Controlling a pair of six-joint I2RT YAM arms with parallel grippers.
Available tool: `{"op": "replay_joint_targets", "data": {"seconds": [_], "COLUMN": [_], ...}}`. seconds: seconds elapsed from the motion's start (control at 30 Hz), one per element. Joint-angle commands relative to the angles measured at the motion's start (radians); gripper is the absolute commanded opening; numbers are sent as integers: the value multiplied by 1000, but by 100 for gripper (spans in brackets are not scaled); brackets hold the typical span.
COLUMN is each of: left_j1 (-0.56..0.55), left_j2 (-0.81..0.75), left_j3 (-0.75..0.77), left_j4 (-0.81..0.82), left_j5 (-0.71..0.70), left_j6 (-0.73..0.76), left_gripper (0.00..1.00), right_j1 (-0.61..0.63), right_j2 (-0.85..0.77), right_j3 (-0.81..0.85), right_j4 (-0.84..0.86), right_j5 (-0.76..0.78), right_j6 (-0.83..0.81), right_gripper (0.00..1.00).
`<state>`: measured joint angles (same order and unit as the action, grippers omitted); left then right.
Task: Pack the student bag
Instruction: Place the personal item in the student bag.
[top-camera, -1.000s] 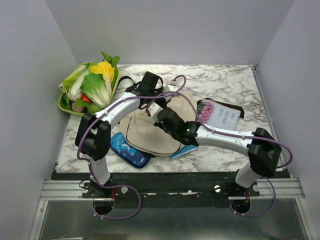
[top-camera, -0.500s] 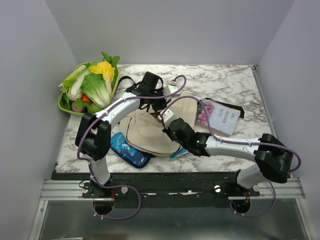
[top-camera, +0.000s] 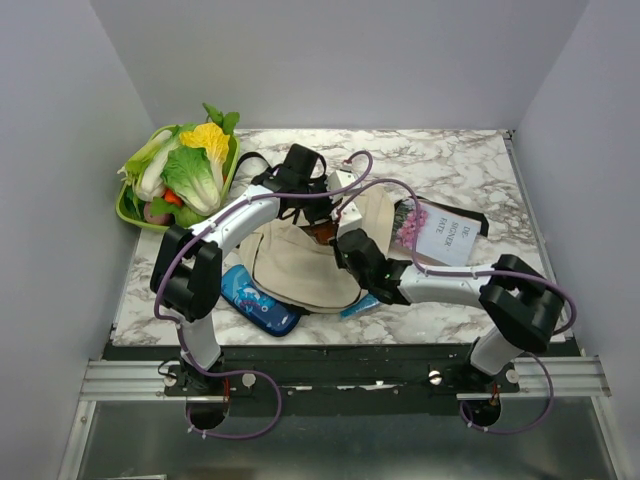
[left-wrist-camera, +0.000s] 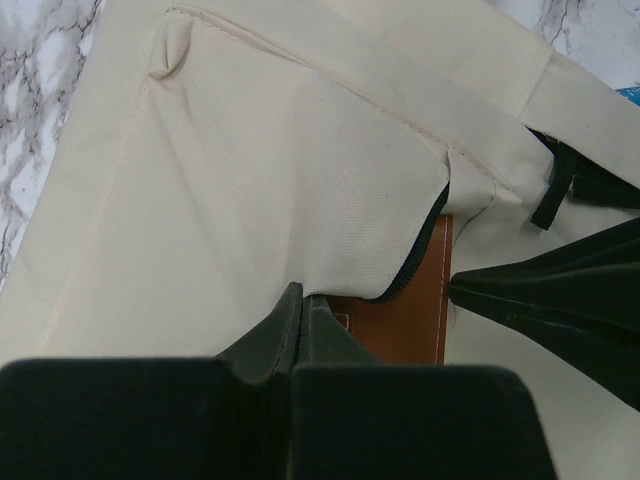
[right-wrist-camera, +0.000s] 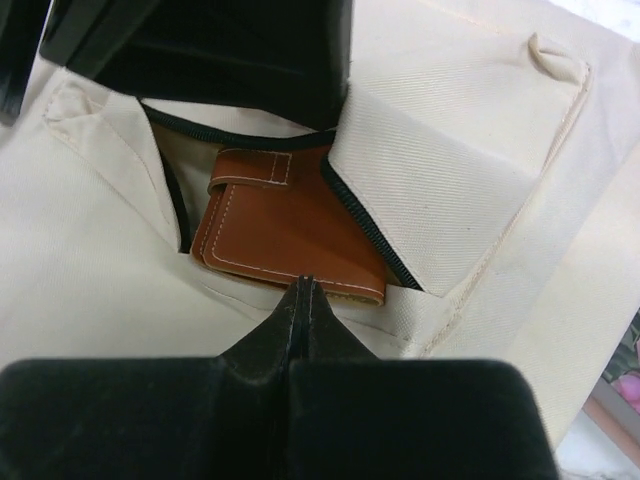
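The student bag (top-camera: 290, 270) lies flat in the middle of the table, beige with black zipper trim. My left gripper (left-wrist-camera: 302, 295) is shut on the edge of the bag's pocket flap (left-wrist-camera: 330, 180) and holds it up; in the top view it (top-camera: 318, 218) is over the bag's far part. A brown leather wallet (right-wrist-camera: 280, 225) lies partly inside the open pocket, also in the left wrist view (left-wrist-camera: 405, 325). My right gripper (right-wrist-camera: 305, 285) is shut, its tips touching the wallet's near edge; in the top view it (top-camera: 345, 243) is on the bag's right side.
A green basket (top-camera: 128, 212) of vegetables stands at the back left. A dark-blue patterned pencil case (top-camera: 258, 298) lies at the bag's near-left edge. A light-blue item (top-camera: 365, 303) pokes out under the bag. A book (top-camera: 440, 232) with pink flowers lies to the right.
My right gripper came down a little at the pocket mouth. The brown wallet now shows in the opening. The left gripper has stayed in place.
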<state>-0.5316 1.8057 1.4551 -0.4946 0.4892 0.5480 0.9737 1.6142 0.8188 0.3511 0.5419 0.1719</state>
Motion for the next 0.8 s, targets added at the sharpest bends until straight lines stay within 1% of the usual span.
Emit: {"op": "replay_joint_targets", "data": {"seconds": [0.0,0.1,0.2,0.33,0.63,0.77], "left_j1": [-4,-2,-1,-1,-1,-1], "left_j2": [-34,-28,-25,-29,-32,-31], "left_j3": [-24,-25,-25,-22,-16,-13], "left_j4": [24,27,31,36,30,27], "left_j5": [23,22,23,28,28,32], "left_j6": [0,-2,-8,-17,-17,-19], "left_gripper": [0,0,0,0,0,0], "right_j1": [-27,-47,-53,-58,-113,-138], "right_j2": [-63,-152,-180,-145,-47,-7], "right_j3": [-42,-98,-119,-127,-67,-37], "right_j4": [63,81,92,88,91,94], "right_j5": [23,-19,-85,-143,-240,-247], "right_j6": [139,179,195,233,284,293], "right_gripper": [1,1,1,1,1,1]}}
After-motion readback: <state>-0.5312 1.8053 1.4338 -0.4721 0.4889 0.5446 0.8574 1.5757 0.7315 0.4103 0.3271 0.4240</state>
